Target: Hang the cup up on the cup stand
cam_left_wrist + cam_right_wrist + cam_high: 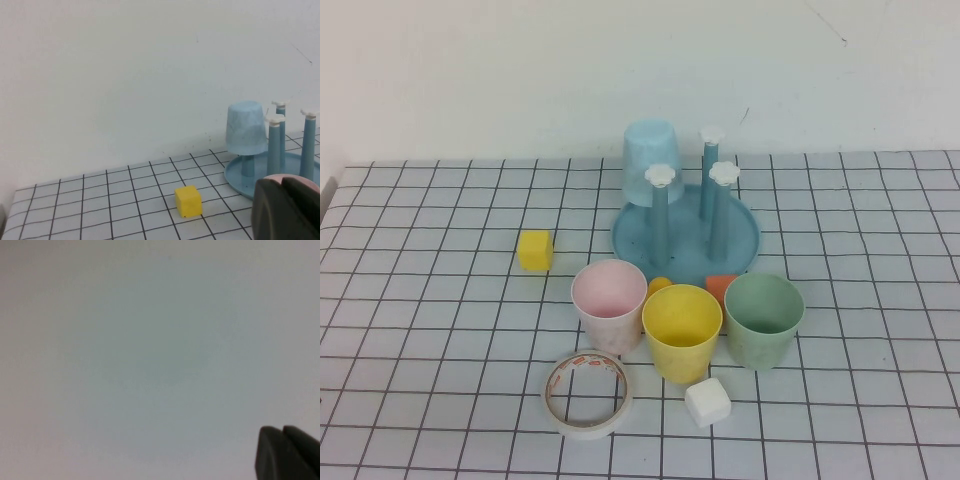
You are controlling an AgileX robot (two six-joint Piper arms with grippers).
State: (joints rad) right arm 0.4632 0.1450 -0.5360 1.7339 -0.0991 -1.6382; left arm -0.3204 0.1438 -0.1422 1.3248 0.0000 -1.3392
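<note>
The light blue cup point(651, 162) hangs upside down on the back left peg of the round blue cup stand point(740, 240), whose other pegs carry white flower caps. In the left wrist view the cup point(245, 127) sits over its peg above the stand's tray point(240, 181). My left gripper point(284, 186) is shut and empty, well short of the stand, with a pink rim just behind it. My right gripper point(283, 431) is shut and empty, facing only a blank pale wall. Neither arm shows in the high view.
In front of the stand stand a pink cup point(609, 305), a yellow cup point(681, 331) and a pale green cup point(763, 320). A yellow cube point(535, 250), a tape roll point(587, 394), a white cube point(707, 402) and an orange block point(720, 287) lie around them.
</note>
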